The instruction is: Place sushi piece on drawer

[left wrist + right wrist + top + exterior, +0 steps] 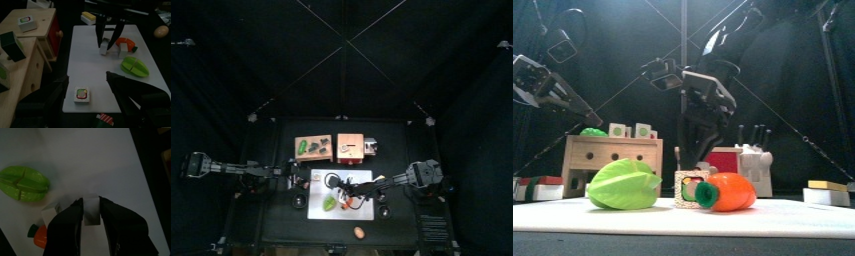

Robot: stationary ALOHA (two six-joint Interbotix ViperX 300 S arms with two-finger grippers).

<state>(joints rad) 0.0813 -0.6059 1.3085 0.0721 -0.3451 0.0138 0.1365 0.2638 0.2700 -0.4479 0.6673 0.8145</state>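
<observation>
Our right gripper point(91, 210) is down on the white board point(87, 55), its jaws drawn narrow around a sushi piece point(91, 209); the right wrist view shows the small white block pinched between the two black fingers. In the left wrist view we see the same fingers straddling that piece, just beside the orange carrot-like toy point(125, 45), with the green cut vegetable point(135, 65) a little further along the board toward the bench's front edge. So we judge the step in hand to be the grasp: the piece looks gripped, but it is still on or barely off the board.

The wooden drawer unit point(313, 147) stands toward the bench's back edge, about at the centre, and its top already carries another sushi piece point(27, 20). A further piece point(81, 94) lies on the board near our left gripper point(100, 100), which is held raised at the left side with its jaws spread wide.

Next we would need to lift straight up to clear the carrot, carry the piece back over the drawer's top, find a bare patch beside the sushi piece there, lower and release.
</observation>
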